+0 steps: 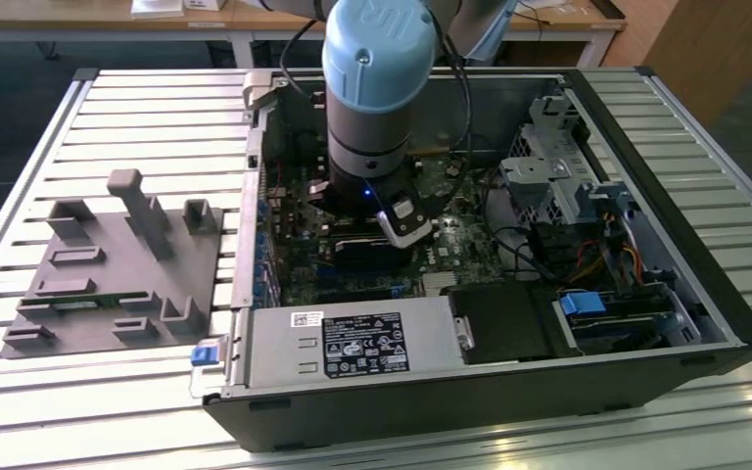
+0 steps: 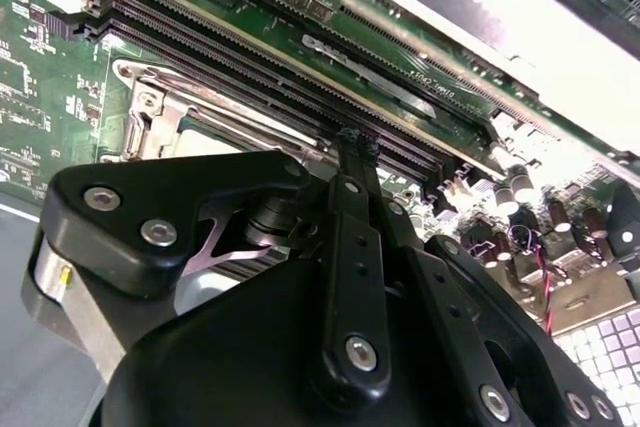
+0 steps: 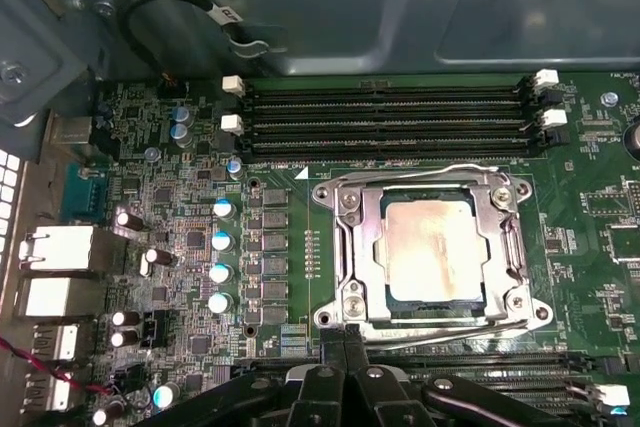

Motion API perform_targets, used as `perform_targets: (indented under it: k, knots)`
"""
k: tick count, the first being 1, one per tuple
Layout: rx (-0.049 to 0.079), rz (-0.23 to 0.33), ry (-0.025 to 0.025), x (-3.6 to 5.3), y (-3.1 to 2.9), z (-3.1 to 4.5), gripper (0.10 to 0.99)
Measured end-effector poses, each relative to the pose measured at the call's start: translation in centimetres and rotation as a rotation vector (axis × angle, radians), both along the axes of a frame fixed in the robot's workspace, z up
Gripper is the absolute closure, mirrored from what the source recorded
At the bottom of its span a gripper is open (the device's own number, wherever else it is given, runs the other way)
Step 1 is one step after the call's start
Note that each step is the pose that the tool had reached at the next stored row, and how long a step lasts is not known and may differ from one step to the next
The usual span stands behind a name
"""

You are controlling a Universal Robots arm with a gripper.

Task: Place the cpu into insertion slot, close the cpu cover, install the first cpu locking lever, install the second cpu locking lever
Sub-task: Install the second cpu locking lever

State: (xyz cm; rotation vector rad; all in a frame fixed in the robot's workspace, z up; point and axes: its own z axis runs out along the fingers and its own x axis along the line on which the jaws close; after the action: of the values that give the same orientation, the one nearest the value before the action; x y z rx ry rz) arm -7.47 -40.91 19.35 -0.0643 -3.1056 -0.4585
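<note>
Ribbed metal tabletop (image 1: 689, 137) carries an open computer case (image 1: 481, 411), with a grey plastic fixture (image 1: 115, 264) on the exterior view's left. Inside, on the green board (image 3: 180, 197), the cpu (image 3: 432, 245) lies flat in the insertion slot (image 3: 400, 297), its square beige-silver top dull and smudged. The cpu cover (image 3: 515, 247), a thin silver frame, looks closed around it. The black gripper (image 3: 345, 332) sits at the slot's edge, fingers (image 2: 352, 162) pressed together, probably holding nothing.
</note>
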Motion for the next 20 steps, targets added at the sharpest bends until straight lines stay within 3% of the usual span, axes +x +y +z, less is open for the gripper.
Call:
perform_targets:
  k: [11,20]
  knots:
    - [0.033,0.0,-0.0007,-0.03,0.04,-0.3,0.98]
    - [0.047,0.0,-0.0019,-0.35,0.34,-0.52,0.98]
